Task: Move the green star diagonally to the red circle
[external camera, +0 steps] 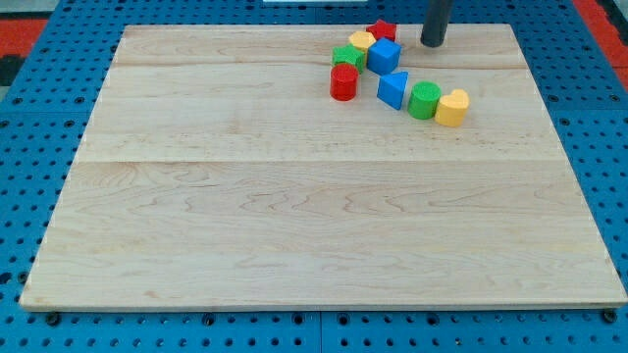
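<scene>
Spanning nearly the whole view, the pale wooden bench (pixel 294 216) rests on a blue perforated base (pixel 29 147). My tip (pixel 433 43), the lower end of a dark rod entering from the view's top, stands near the bench's far edge, just right of the red star (pixel 383 30) and apart from it. Serving as end effector, the rod has no jaws to spread or press together, and it pinches nothing. All blocks cluster near the view's top. The blue cube (pixel 385 55) sits below the red star. The blue triangular block (pixel 393 88) lies lower right, followed rightward by a green cylinder (pixel 425 100) and a yellow block (pixel 452 108). The red circle (pixel 343 82) stands lower left. The green star (pixel 347 56) sits just above it, beside a yellow block (pixel 361 41).
</scene>
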Controlling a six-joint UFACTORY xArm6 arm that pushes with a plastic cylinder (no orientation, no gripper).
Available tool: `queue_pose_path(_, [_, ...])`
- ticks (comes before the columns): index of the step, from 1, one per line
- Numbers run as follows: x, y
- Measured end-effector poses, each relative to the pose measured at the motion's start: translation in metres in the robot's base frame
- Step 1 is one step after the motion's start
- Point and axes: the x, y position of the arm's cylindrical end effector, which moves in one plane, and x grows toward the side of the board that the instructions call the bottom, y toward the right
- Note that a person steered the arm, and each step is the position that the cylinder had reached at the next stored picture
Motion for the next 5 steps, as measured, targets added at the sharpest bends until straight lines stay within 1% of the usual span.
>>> queue_pose_path(1, [-0.004, -0.047])
queue_pose_path(2, [0.018, -0.095])
queue_pose_path(3, [0.049, -0.117])
queue_pose_path(4, [0.068, -0.141])
queue_pose_path(5, [0.076, -0.157])
